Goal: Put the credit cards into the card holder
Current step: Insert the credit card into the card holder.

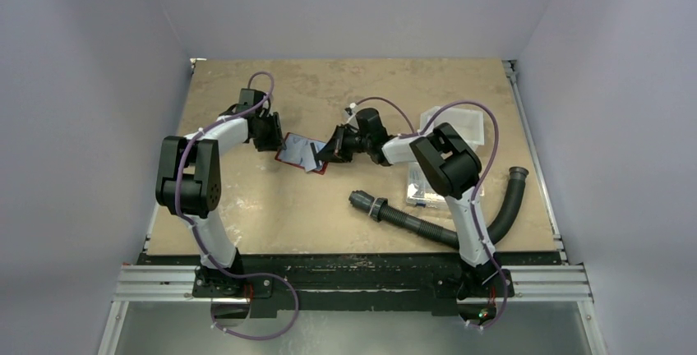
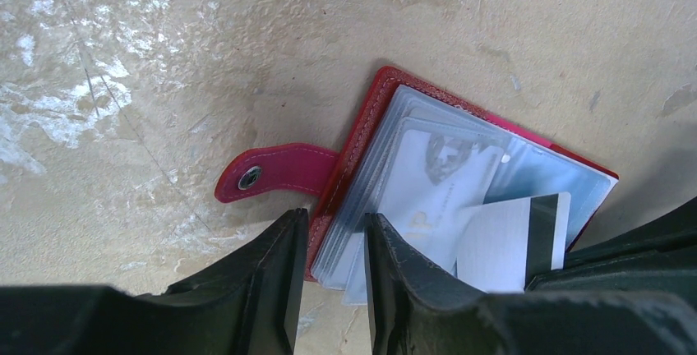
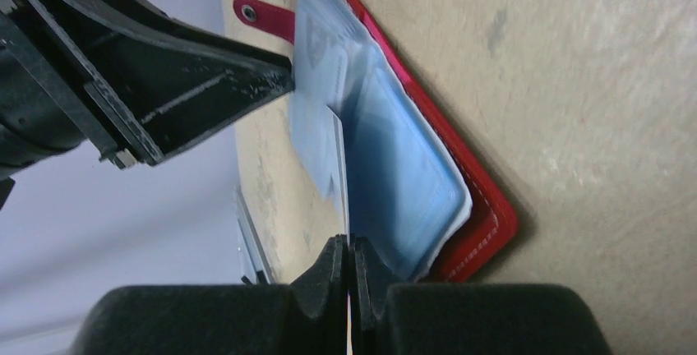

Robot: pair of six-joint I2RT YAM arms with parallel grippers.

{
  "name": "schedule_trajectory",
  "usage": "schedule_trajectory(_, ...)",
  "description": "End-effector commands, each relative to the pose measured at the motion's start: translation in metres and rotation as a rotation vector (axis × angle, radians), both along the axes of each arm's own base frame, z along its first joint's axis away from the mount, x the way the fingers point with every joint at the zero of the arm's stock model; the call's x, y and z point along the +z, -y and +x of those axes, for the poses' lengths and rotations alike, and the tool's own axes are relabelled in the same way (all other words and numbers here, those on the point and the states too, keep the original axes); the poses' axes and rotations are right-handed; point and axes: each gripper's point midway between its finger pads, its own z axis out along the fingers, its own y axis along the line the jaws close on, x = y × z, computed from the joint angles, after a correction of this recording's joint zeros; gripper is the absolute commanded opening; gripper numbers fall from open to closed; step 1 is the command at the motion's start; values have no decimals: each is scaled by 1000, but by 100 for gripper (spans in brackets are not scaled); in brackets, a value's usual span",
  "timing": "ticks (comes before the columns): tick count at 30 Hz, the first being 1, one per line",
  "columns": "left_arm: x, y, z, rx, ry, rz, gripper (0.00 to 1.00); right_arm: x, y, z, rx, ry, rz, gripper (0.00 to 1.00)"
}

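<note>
The red card holder [image 1: 301, 154] lies open on the table, its tab [image 2: 275, 172] pointing left. My left gripper [image 2: 337, 244] is closing on the card holder's near corner, with the red cover and clear sleeves between its jaws. A pale grey credit card [image 2: 436, 182] sits in a sleeve. My right gripper [image 3: 350, 256] is shut on another credit card [image 3: 341, 174], seen edge-on and standing over the blue sleeves. The same credit card [image 2: 505, 240] shows a white back with a black stripe, lying partly across the sleeves in the left wrist view.
A black corrugated hose [image 1: 427, 223] lies at the front right. A clear compartment box [image 1: 423, 186] sits under the right arm, and a white tray [image 1: 460, 125] is behind it. White walls close in the table on three sides.
</note>
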Motion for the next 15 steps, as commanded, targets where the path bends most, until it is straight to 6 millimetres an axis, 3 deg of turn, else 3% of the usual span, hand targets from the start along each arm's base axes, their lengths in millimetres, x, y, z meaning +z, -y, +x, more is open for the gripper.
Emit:
schedule_trajectory(1, -10, -5, -8, -14, -22, 32, 34, 14, -8, 21, -26, 52, 26, 0)
schedule_trajectory(15, -12, -6, -16, -12, -33, 30, 32, 7, -13, 48, -116, 76, 47, 0)
